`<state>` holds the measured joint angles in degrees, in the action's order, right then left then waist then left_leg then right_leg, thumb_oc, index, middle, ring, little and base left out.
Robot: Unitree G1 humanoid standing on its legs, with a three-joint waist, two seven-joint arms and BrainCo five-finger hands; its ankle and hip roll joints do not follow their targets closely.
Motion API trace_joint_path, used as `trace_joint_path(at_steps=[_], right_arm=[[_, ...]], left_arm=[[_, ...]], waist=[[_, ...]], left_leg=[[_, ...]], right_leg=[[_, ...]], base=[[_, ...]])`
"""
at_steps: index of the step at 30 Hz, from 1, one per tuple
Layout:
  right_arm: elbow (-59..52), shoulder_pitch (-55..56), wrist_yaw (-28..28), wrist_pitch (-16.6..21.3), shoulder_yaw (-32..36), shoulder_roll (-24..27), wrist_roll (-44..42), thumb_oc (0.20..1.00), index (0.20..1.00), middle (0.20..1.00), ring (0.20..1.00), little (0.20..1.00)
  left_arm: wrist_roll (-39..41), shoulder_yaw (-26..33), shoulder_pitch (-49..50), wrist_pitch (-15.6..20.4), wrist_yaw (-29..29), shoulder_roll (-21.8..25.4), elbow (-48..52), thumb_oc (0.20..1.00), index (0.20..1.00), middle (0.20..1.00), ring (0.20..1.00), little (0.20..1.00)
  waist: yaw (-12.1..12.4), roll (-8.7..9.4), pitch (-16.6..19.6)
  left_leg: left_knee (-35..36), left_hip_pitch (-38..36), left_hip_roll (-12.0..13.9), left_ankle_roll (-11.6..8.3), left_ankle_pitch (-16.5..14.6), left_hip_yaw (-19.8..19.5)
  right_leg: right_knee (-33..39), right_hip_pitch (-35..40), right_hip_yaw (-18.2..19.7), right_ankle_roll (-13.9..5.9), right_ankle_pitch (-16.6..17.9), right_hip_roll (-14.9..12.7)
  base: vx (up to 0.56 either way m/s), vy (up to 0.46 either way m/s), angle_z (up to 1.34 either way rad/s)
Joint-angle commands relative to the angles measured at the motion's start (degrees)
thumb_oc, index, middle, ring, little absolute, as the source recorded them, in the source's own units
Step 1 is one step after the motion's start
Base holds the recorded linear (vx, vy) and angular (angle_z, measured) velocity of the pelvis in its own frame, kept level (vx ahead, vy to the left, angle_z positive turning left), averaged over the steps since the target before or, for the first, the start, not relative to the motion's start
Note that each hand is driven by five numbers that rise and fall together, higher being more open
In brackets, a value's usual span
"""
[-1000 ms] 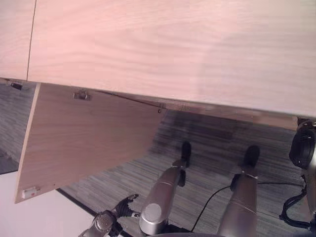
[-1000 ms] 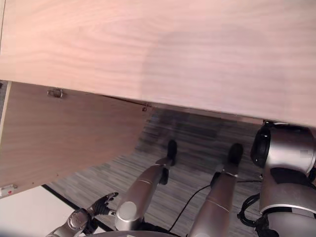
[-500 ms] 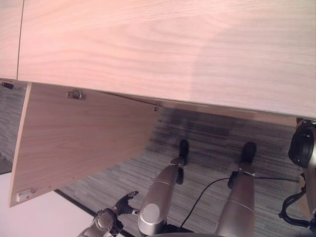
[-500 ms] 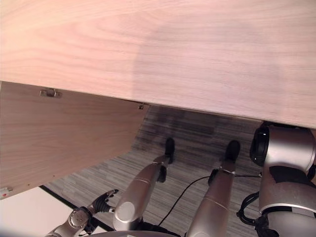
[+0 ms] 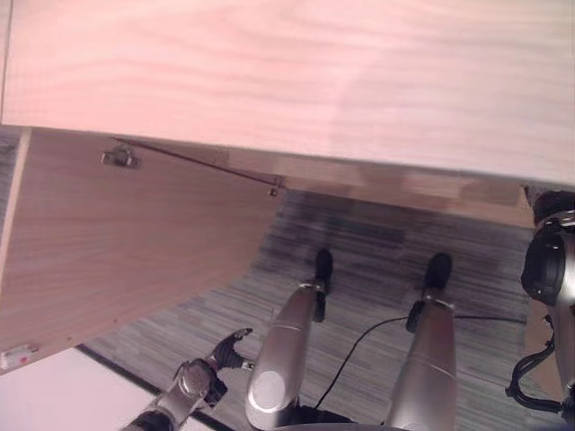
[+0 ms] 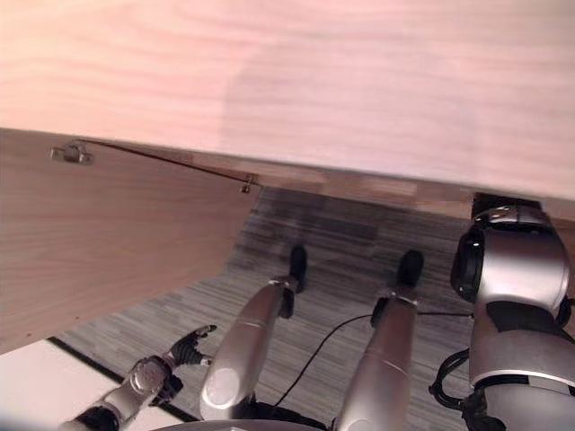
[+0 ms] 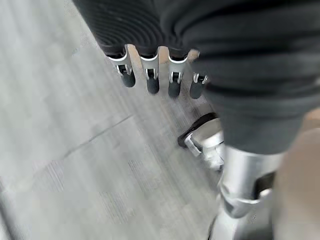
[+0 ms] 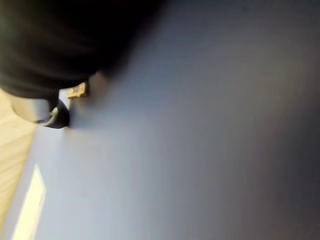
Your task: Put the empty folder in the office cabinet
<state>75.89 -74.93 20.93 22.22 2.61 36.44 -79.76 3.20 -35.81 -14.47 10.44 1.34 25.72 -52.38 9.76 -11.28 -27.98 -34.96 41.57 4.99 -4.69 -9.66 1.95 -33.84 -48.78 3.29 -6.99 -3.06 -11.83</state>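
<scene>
Light wood cabinet [image 5: 296,81] takes up the top of both eye views, its underside edge running across w/ grey carpet floor [image 5: 377,269] showing below it. Cabinet door [image 5: 126,242] hangs open at the left, swung out at an angle; metal hinge [image 5: 119,158] near its top, a second small fitting [image 5: 273,190] at the inner corner where door meets carcass. White latch piece [image 5: 18,356] sits at the door's lower outer corner. White floor patch [image 5: 63,400] w/ a dark border line lies under the door, lower left.

Blue folder [image 8: 190,150] covers most of the right wrist view, flat surface right up against the camera; pale wood [image 8: 12,150] shows along one edge past it. Right hand [image 8: 52,112] – dark cover and one dark-tipped part visible at the folder's edge; can't tell how the fingers sit, hidden by the folder.

Left hand [image 5: 202,377] low at the bottom left of the eye views, over the carpet/white floor border. In its wrist view the fingers [image 7: 152,82] are straight in a row, relaxed, holding nothing, carpet beneath.
</scene>
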Motion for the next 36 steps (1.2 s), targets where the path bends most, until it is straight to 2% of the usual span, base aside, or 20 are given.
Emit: trace_joint_path(at_steps=[1,4,13,16,17,18,20,23,32,36], right_arm=[[-1.88,4.45,2.94,2.47,1.75,2.66,1.09,0.200,0.200,0.200,0.200,0.200],[-0.96,4.84,2.79,2.30,1.46,3.01,0.58,0.200,0.200,0.200,0.200,0.200],[0.05,4.93,2.74,1.51,0.20,3.14,0.40,0.200,0.200,0.200,0.200,0.200],[-0.05,4.78,2.70,1.42,0.02,2.82,0.58,0.200,0.200,0.200,0.200,0.200],[-0.10,5.71,1.39,0.62,-0.04,5.02,0.58,0.200,0.200,0.200,0.200,0.200],[-0.42,6.09,2.07,2.35,-1.49,1.45,0.43,0.200,0.200,0.200,0.200,0.200],[-2.94,6.34,2.79,2.40,0.27,-0.09,1.11,0.200,0.200,0.200,0.200,0.200],[-1.46,5.69,2.40,1.71,0.52,0.90,1.15,0.200,0.200,0.200,0.200,0.200],[0.52,4.96,2.33,-0.41,-0.90,2.01,1.62,0.200,0.200,0.200,0.200,0.200],[3.85,3.49,3.36,-3.05,-2.36,2.02,3.00,0.200,0.200,0.200,0.200,0.200]], left_arm=[[1.15,3.79,1.24,-0.33,3.99,-0.80,-4.04,1.000,1.000,1.000,1.000,1.000],[0.17,2.94,2.40,0.00,5.09,-0.97,-4.92,1.000,1.000,1.000,1.000,1.000],[-1.28,1.89,3.46,-0.50,6.15,-0.53,-5.48,1.000,1.000,1.000,1.000,1.000],[-1.54,2.06,3.47,-0.74,6.20,-0.34,-5.51,1.000,1.000,1.000,1.000,1.000],[-0.48,2.45,4.76,2.43,4.36,2.04,-4.46,1.000,1.000,1.000,1.000,1.000],[0.07,0.52,-0.29,0.69,5.52,1.69,-1.99,1.000,1.000,1.000,1.000,1.000],[2.37,1.21,-3.38,0.39,5.10,0.77,1.21,1.000,1.000,1.000,1.000,1.000],[5.15,2.25,-1.21,1.57,5.87,1.73,2.96,1.000,1.000,1.000,1.000,1.000],[4.52,2.01,1.42,1.55,5.12,3.13,4.04,1.000,1.000,1.000,1.000,1.000],[4.84,1.74,1.10,1.31,5.34,3.09,3.87,1.000,1.000,1.000,1.000,1.000]], waist=[[-0.90,0.41,-1.61],[-1.19,0.98,-1.77],[-1.32,2.10,-1.77],[-1.30,2.17,-1.71],[-1.60,2.08,-1.67],[-2.02,2.76,-1.03],[-2.72,2.92,-1.35],[-2.03,2.88,-0.74],[-1.35,3.05,-0.30],[-1.20,3.29,-0.30]], left_leg=[[-4.16,3.81,1.48,-0.87,-1.60,-5.53],[-10.18,6.94,1.40,-0.43,-5.01,-6.95],[-19.71,11.19,0.91,0.08,-10.03,-7.77],[-20.39,11.39,0.80,0.17,-10.47,-7.74],[-20.65,11.64,0.68,0.04,-10.59,-7.79],[-21.00,11.82,0.88,0.10,-10.83,-7.86],[-21.60,12.18,0.72,0.24,-11.11,-7.92],[-21.39,12.28,0.40,0.27,-11.36,-7.94],[-20.75,12.23,0.43,0.26,-11.22,-7.97],[-20.20,12.00,0.53,0.15,-11.09,-7.98]], right_leg=[[-14.31,3.59,-2.79,2.59,-18.89,3.23],[-19.06,1.27,-3.10,2.73,-21.54,3.36],[-27.31,-2.25,-3.30,4.39,-25.86,3.48],[-27.91,-2.39,-3.40,4.63,-26.25,3.55],[-28.30,-2.63,-3.34,4.74,-26.64,3.65],[-28.40,-2.73,-3.51,4.72,-26.55,3.51],[-28.91,-2.95,-3.45,4.98,-26.88,3.60],[-29.09,-3.03,-3.50,5.08,-27.04,3.37],[-29.02,-3.01,-3.79,5.21,-27.07,3.33],[-28.56,-2.60,-3.96,5.14,-26.93,3.34]], base=[[0.04,-0.055,-0.24],[0.01,-0.061,-0.12],[0.00,-0.011,0.03],[0.00,0.001,-0.03],[0.00,0.000,0.00],[0.00,0.000,0.00],[0.01,0.003,0.02],[0.01,-0.017,-0.01],[0.00,-0.002,0.02],[0.00,0.000,0.00]])
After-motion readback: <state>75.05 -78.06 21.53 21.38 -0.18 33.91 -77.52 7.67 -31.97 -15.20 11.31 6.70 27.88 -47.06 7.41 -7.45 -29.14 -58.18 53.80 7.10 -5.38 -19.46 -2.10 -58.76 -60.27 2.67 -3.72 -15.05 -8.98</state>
